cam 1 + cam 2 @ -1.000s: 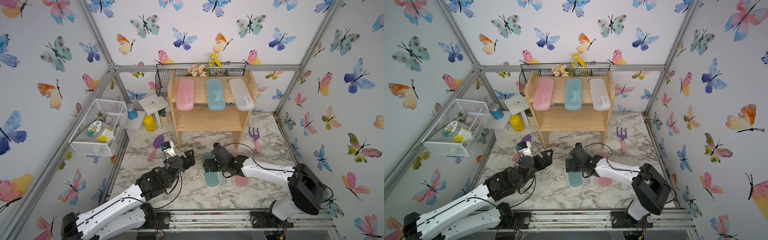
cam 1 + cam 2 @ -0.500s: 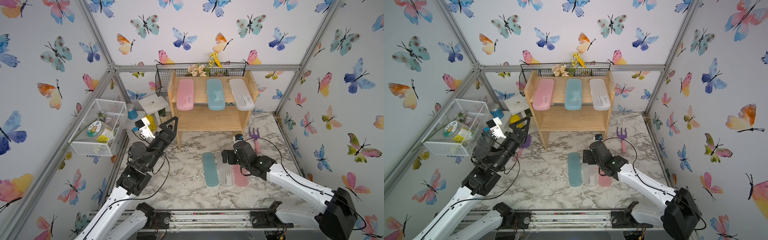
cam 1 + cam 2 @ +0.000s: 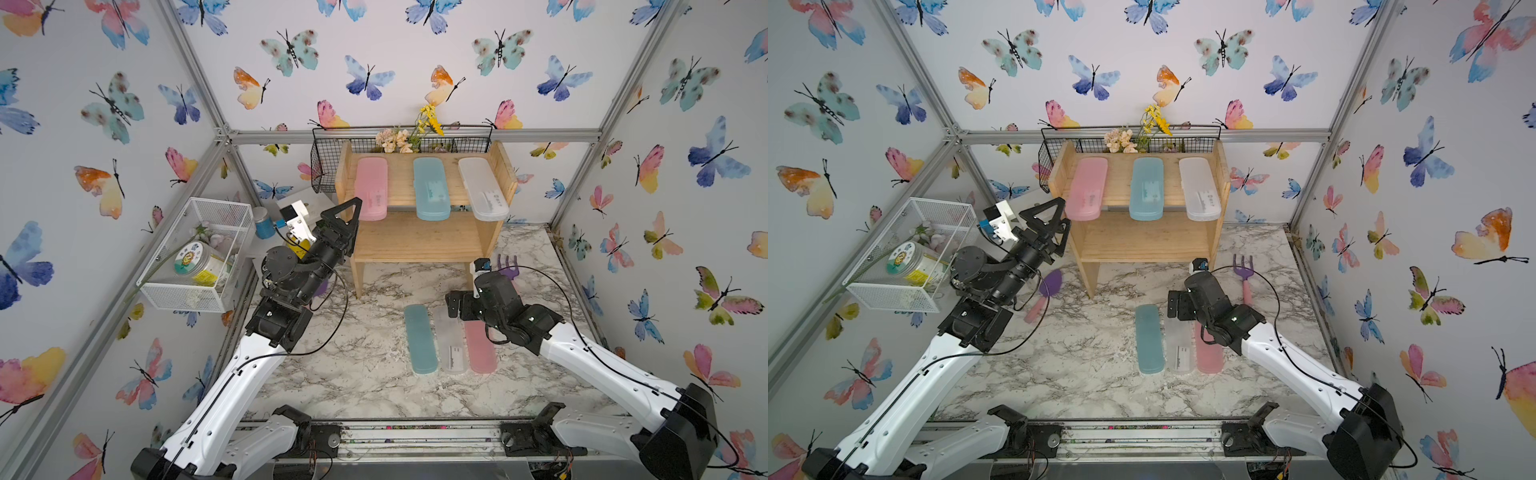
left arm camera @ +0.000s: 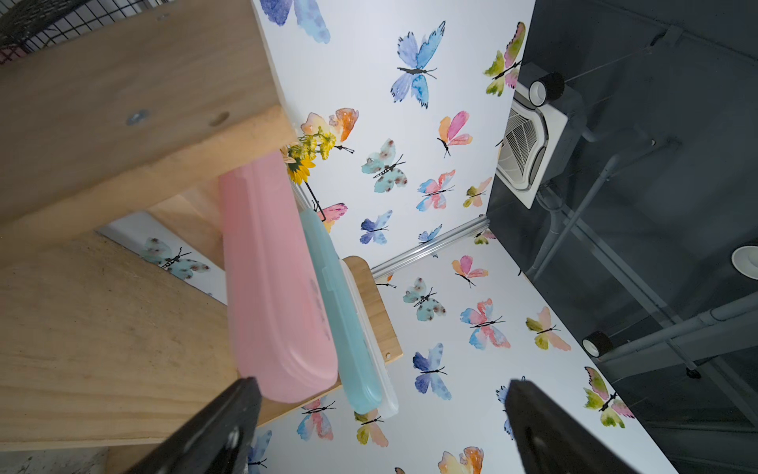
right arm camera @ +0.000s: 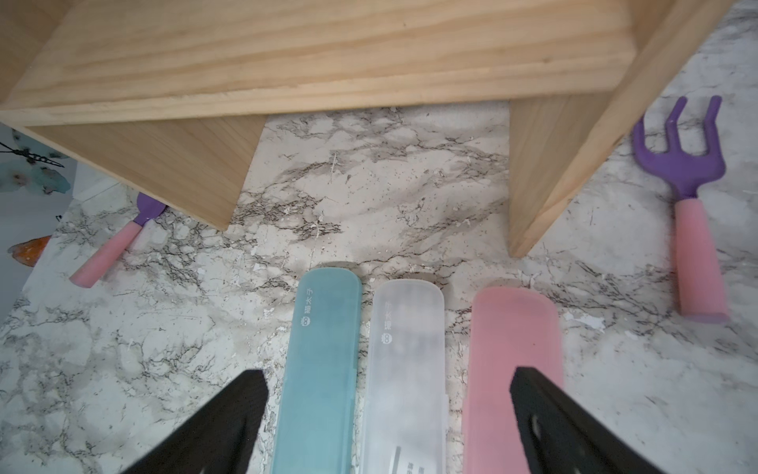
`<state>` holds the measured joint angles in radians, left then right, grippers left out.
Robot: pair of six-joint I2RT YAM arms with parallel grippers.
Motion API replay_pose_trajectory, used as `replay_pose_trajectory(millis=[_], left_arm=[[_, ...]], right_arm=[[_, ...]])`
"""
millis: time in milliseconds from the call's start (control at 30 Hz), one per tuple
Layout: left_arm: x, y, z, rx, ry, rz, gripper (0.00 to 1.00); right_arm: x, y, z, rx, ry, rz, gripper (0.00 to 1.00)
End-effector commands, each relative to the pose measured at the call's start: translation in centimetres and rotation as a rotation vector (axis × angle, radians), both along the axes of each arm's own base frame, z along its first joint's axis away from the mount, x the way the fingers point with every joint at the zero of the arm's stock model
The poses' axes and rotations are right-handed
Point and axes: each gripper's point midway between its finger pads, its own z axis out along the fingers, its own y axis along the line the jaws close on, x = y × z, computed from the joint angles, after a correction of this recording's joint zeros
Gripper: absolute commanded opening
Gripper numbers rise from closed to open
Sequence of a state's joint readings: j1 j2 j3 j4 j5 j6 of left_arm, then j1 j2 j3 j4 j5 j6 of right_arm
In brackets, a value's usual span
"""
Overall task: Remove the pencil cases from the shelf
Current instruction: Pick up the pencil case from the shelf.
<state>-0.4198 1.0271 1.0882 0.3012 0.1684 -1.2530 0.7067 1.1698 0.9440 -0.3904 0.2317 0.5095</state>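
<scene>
Twin overhead views of whole cell; wrist cameras close, facing shelf (image 5: 328,61).

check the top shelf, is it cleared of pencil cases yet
No, a pink pencil case, a teal one and a frosted clear one lie on the shelf.

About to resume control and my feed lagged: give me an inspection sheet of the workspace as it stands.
Surface: marble tabletop, three cases in front.
Job's things: pink case, teal case and clear case on the shelf top tier; teal floor case, clear floor case and pink floor case lie side by side on the marble.
Clutter: purple fork; purple trowel; wire basket.
Grippers: left end effector open near the pink case; right end effector open, empty.
Cables: black loops on both arms.
Surroundings: butterfly walls.
</scene>
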Motion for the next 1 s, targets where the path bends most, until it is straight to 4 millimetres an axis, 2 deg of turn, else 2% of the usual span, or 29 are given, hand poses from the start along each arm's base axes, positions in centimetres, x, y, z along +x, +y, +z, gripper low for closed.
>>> replay_pose_trajectory(millis=[0,100,200,633,800,967], left_arm=[[0.2,-0.5,-0.2,-0.014,0.017,-0.048,0.99],[1.0,-0.8,-1.7,-0.015,0.061,-0.053,0.99],[1.4,-0.5,-2.4,-0.032,0.066,-0.036,0.99],[3.3,-0.8,-2.3,-0.021,0.096,-0.027,0.99],[3.6,-0.8,-2.8,-0.023,0.107,-0.017,0.83],[3.8,-0.7,-2.6,-0.018,0.105,-0.01,0.74]], right_arm=[[-0.3,-0.8,1.5,-0.016,-0.02,0.004,0.99],[-0.4,-1.0,1.6,-0.017,-0.019,0.004,0.99],[-0.4,-1.1,1.6,-0.018,-0.019,0.003,0.99],[-0.1,-0.4,1.6,-0.008,-0.007,0.02,0.99],[-0.1,-0.4,1.2,-0.013,0.0,0.021,0.99],[-0.1,-0.3,0.7,-0.015,0.008,0.025,0.99]])
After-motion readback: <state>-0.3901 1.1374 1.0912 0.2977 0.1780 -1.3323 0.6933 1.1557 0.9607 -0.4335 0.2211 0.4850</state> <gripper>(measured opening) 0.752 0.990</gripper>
